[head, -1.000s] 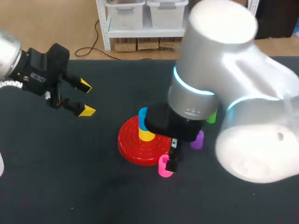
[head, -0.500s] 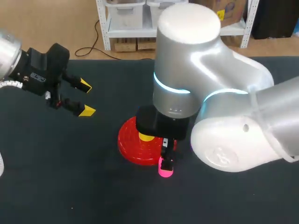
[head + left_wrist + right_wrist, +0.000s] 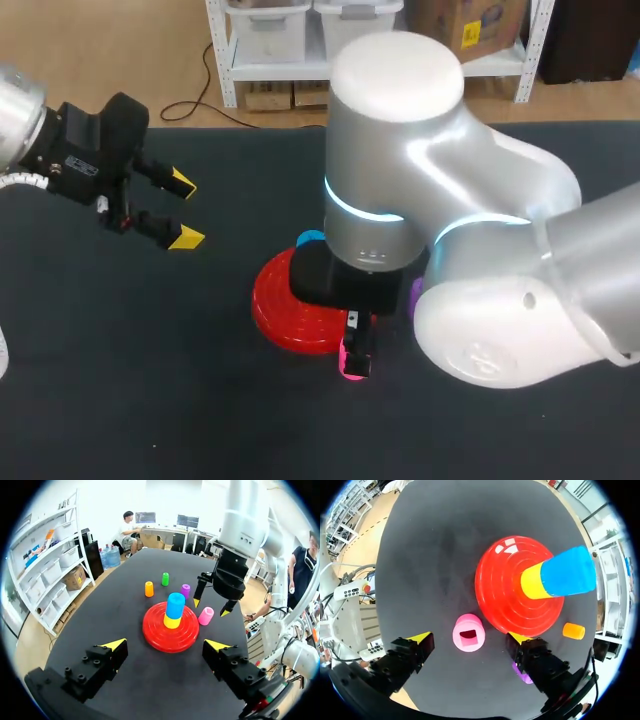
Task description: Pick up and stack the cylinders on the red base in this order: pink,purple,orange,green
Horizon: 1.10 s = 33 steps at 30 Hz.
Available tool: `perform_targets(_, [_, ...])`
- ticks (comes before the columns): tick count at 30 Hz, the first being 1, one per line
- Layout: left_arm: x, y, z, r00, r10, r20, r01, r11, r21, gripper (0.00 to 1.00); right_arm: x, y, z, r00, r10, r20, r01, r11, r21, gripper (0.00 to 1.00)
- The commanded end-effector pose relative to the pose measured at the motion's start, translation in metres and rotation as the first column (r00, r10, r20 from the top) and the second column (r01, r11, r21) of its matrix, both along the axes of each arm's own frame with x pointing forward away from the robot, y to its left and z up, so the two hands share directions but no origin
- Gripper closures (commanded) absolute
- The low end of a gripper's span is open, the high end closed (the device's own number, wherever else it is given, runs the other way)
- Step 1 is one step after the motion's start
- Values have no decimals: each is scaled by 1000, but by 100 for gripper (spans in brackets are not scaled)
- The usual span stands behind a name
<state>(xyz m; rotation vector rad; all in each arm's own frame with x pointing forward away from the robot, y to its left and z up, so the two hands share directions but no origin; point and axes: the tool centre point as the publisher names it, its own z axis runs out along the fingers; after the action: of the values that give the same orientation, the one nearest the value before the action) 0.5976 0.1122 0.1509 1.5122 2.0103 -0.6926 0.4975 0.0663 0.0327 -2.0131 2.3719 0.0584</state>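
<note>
The red base (image 3: 270, 305) (image 3: 155, 630) (image 3: 500, 595) carries a yellow cylinder (image 3: 171, 622) (image 3: 532, 582) with a blue one (image 3: 175, 605) (image 3: 568, 575) (image 3: 310, 238) on top. Next to the base stands the pink cylinder (image 3: 468, 632) (image 3: 206, 615) (image 3: 347, 371). My right gripper (image 3: 468, 638) (image 3: 211, 607) (image 3: 355, 345) hangs open just above it, one finger on each side, neither touching. Purple (image 3: 185, 590) (image 3: 520, 672), orange (image 3: 149, 588) (image 3: 574, 630) and green (image 3: 165, 579) cylinders stand beyond the base. My left gripper (image 3: 180, 210) (image 3: 165, 645) is open and empty, off to the left.
In the head view my right arm's bulky elbow (image 3: 480, 290) hides the green and orange cylinders and most of the purple one (image 3: 413, 295). Bare black table (image 3: 150, 380) lies left of and in front of the base.
My right arm has swung left and come down over the pink cylinder, now covering more of the base and cylinders in the head view. The left arm has not moved.
</note>
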Motion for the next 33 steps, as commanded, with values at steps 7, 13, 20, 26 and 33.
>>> perform_targets(7, [-1, 0, -1, 1000, 0, 2, 0, 1000, -2, 0, 3, 6, -8, 1000, -5, -5, 5, 1000, -22, 40])
perform_targets(13, [-1, 0, -1, 1000, 0, 2, 0, 1000, -2, 0, 4, 7, -8, 1000, -1, 0, 1, 1000, -24, 47])
perform_targets(20, [-1, 0, -1, 1000, 0, 2, 0, 1000, -2, 0, 3, 7, -7, 1000, 2, 2, -2, 1000, -29, 51])
perform_targets(26, [-1, 0, -1, 1000, 0, 2, 0, 1000, -2, 0, 2, 6, -6, 1000, 3, 0, -3, 1000, -26, 80])
perform_targets(33, [-1, 0, -1, 1000, 0, 2, 0, 1000, -2, 0, 4, 6, 3, 999, -25, 23, 25, 1000, 11, 100])
